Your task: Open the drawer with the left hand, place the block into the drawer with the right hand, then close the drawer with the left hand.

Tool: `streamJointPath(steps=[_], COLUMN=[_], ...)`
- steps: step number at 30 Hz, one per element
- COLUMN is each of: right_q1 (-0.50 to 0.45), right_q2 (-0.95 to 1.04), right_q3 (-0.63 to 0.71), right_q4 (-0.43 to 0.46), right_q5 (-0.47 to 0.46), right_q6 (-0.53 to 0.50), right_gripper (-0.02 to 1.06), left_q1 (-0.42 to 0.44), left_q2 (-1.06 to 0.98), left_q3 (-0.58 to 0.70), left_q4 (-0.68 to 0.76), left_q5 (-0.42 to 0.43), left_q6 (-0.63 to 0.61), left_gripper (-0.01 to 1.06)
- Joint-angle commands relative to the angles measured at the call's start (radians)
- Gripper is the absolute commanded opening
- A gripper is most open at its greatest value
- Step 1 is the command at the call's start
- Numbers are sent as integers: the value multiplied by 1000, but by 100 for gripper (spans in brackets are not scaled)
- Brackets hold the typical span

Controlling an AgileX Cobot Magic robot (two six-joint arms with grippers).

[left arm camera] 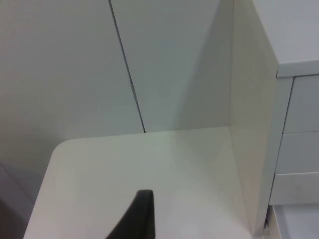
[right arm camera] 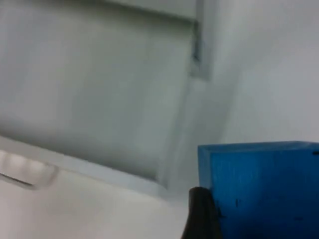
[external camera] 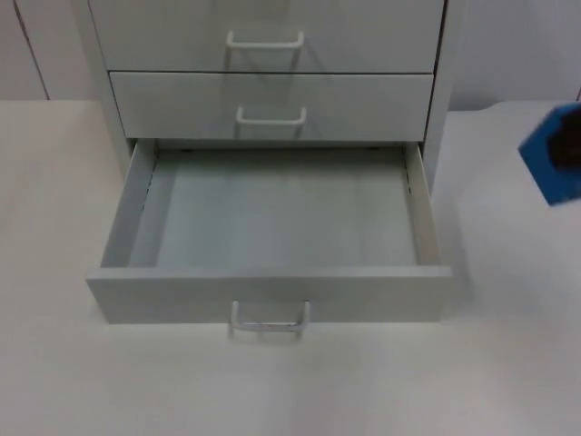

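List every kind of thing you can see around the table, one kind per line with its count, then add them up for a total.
Drawer cabinet: 1
Drawers showing: 3, the bottom drawer pulled open, two above shut
Drawer handles: 3
Blue block: 1, held up at the right gripper, beside the cabinet
Left gripper: waits beside the cabinet
Table: 1
Total: 9

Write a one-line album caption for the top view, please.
Bottom drawer pulled open and empty; a blue block comes in from the right, carried above the table.
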Motion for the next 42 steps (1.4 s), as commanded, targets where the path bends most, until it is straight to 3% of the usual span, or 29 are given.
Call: streamJointPath(steps=[1,4,6,8,9,10,13,18,23,29,42], right_q1=[21,23,23,23,23,23,23,56,80,80,102], right_q2=[-10,-3,18,47,47,77,134,218,314,465,721], right_q3=[-45,-96,-137,-176,-176,-196,-225,-249,-267,-341,-552], right_q4=[-4,7,26,110,110,201,338,396,399,398,425], right_q5=[-23,-26,-26,-38,-38,-53,-97,-156,-246,-274,-204], right_q6=[-49,-90,-171,-304,-304,-430,-619,-771,-798,-822,-854], right_gripper=[0,0,0,0,0,0,0,0,0,0,0], left_q1=[-1,-1,-1,-1,-1,-1,-1,-1,-1,-1,-1], left_q2=[2,2,2,2,2,2,2,2,2,2,2], left_q3=[6,6,6,6,6,6,6,6,6,6,8], left_q4=[5,5,5,5,5,5,5,5,5,7,29], left_q5=[-10,-11,-11,-11,-11,-11,-11,-11,-11,-11,-8], left_q6=[-2,-2,-2,-2,-2,-2,-2,-2,-2,-2,-2], left_gripper=[105,105,105,105,105,105,105,105,105,105,105])
